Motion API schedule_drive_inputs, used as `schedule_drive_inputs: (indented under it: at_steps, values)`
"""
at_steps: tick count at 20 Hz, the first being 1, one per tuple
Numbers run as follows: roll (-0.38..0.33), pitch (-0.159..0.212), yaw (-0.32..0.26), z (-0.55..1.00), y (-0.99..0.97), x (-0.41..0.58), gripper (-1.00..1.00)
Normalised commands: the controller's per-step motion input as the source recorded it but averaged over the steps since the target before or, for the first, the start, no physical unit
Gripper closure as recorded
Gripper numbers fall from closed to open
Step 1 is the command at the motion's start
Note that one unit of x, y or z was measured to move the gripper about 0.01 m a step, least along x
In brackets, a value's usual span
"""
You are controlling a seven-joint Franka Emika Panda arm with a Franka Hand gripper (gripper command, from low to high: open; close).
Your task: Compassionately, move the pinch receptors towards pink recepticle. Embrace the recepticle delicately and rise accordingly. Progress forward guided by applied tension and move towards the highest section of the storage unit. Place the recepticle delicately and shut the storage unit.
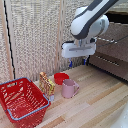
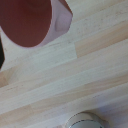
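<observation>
The pink recepticle (image 1: 69, 88), a small pale pink mug with its handle toward the exterior view's right, stands upright on the wooden table. The pinch receptors (image 1: 78, 63) hang well above and slightly behind it, open, with nothing between the blue-tipped fingers. In the wrist view the mug's rim and reddish inside (image 2: 30, 20) fill one corner, over bare wood. The storage unit (image 1: 111, 55), a brown dresser with silver bar handles, stands at the exterior view's right. Its highest section (image 1: 118, 18) shows as a dark band behind the arm.
A red bowl (image 1: 61, 78) sits just behind the mug, and a yellow-brown packet (image 1: 46, 84) stands beside it. A large red wire basket (image 1: 22, 100) fills the exterior view's lower left. Slatted beige panels (image 1: 35, 35) form the back wall. A pale round object (image 2: 85, 121) shows at the wrist view's edge.
</observation>
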Motion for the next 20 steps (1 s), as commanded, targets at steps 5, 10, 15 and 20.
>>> schedule_drive_inputs:
  at_steps: [5, 10, 15, 20]
  values:
    - [-0.031, 0.000, 0.086, -0.31, 0.00, -0.073, -1.00]
    - [-0.046, 0.001, 0.104, -0.34, 0.00, -0.041, -1.00]
    - [-0.062, 0.007, 0.106, -0.40, 0.00, -0.005, -1.00]
    - [-0.066, 0.000, 0.157, -0.38, 0.00, 0.061, -1.00]
